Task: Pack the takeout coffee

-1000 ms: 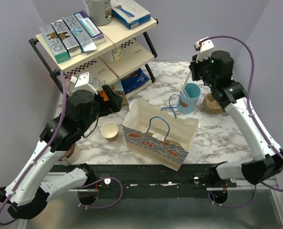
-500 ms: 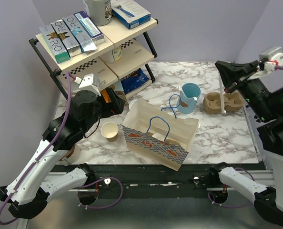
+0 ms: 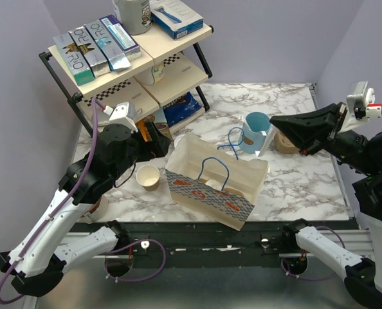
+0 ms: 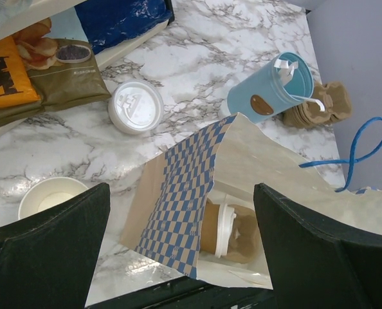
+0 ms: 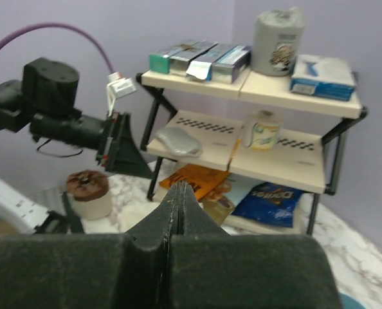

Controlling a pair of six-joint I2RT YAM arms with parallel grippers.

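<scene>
Right gripper (image 3: 276,121) has swung up and rightward, pinched shut on a white straw, my left gripper (image 4: 180,193) hovering spread wide, empty, above the paper bag (image 3: 207,195) to view the takeout coffee (image 4: 220,230) lying sideways inside, but I judge packing not yet done.

Soft, even light comes from overhead. Under my left pincer (image 4: 181,219) the marble table (image 4: 197,38) is bright and sharp, with only faint shadows. My right pincer (image 5: 178,206), tips pressed together, looms dark and blurred up close; the shelf (image 5: 255,84) beyond it looks slightly soft.
</scene>
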